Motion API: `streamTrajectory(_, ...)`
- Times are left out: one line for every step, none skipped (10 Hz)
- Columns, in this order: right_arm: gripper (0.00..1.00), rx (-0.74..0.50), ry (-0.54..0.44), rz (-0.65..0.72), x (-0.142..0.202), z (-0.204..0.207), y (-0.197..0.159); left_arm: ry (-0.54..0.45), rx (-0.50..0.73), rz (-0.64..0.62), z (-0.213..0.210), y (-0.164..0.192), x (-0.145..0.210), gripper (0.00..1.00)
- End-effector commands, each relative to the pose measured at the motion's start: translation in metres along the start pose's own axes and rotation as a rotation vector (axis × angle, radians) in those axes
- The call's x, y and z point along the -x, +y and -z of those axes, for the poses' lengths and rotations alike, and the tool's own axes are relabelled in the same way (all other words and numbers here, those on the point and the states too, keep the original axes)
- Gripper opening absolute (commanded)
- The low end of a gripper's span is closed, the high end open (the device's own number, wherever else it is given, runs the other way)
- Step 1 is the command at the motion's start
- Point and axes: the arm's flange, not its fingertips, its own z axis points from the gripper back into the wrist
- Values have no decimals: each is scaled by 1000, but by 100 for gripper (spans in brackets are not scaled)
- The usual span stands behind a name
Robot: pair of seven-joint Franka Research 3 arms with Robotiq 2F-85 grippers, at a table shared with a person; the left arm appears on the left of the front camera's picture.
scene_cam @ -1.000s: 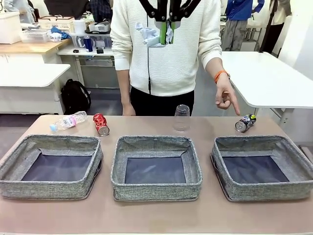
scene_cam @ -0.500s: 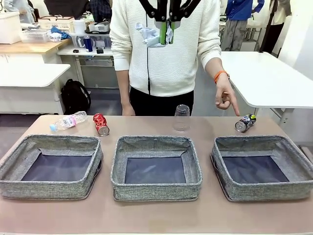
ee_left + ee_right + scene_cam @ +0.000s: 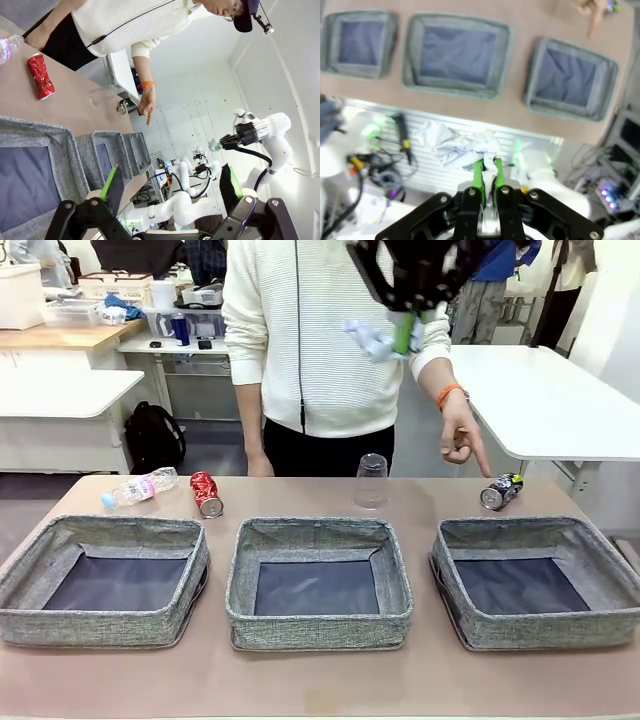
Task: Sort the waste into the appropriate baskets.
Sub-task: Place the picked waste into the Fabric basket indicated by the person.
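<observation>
**Crumpled white scrap** (image 3: 366, 340): held in the air, high above the tabletop (image 3: 320, 680), right of the middle and level with the person's (image 3: 320, 360) chest in the front view. It hung off the left side of the green pads. In the right wrist view the wad bulged out to the left of the fingers, pinched at one edge.

**Right end effector** (image 3: 405, 335): fingers drawn together, clamped on the crumpled white scrap. Its wrist view looked down on the three baskets, somewhat blurred.

**Left end effector** (image 3: 169, 171): fingers spread wide apart with nothing between them. Its wrist view looked across the tabletop from the left side.

**Baskets:** three in a row on the near half of the tabletop.
- The left basket (image 3: 120, 530), middle basket (image 3: 318, 532) and right basket (image 3: 540, 530) stood apart from one another.
- Their dark floors were showing.

**Other waste:** all on the tabletop, in a line beyond the baskets.
- The clear plastic bottle (image 3: 140, 487) lay on its side at far left, blue cap pointing left.
- The crushed red can (image 3: 206, 493) lay just right of the bottle, beyond the left basket's far right corner.
- The clear plastic cup (image 3: 371, 481) stood mouth down, beyond the middle basket's far wall.
- The dark can (image 3: 501, 491) lay on its side beyond the right basket.

**Person:** stood at the far side of the tabletop. One pointing hand (image 3: 462, 435), with an orange wristband (image 3: 450, 393) above it, aimed an index finger down at the dark can. The fingertip was just above the can and apart from it.
</observation>
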Motion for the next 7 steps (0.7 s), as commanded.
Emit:
streamTrajectory(8, 32, 52, 5, 28, 86, -65, -10, 19, 21, 2, -2, 0, 100)
streamTrajectory(8, 75, 88, 27, 33, 121, -89, -10, 19, 21, 2, -2, 0, 100)
streamTrajectory(8, 17, 124, 32, 38, 153, -113, -10, 19, 21, 2, -2, 0, 100)
streamTrajectory(8, 31, 152, 126, 42, 184, -140, -10, 19, 21, 2, -2, 0, 100)
streamTrajectory(8, 91, 188, 250, 40, 218, -163, -10, 19, 21, 2, -2, 0, 100)
streamTrajectory(8, 44, 181, 307, 35, 244, -174, -10, 19, 21, 2, -2, 0, 100)
streamTrajectory(8, 50, 147, 385, 30, 257, -184, -10, 19, 21, 2, -2, 0, 100)
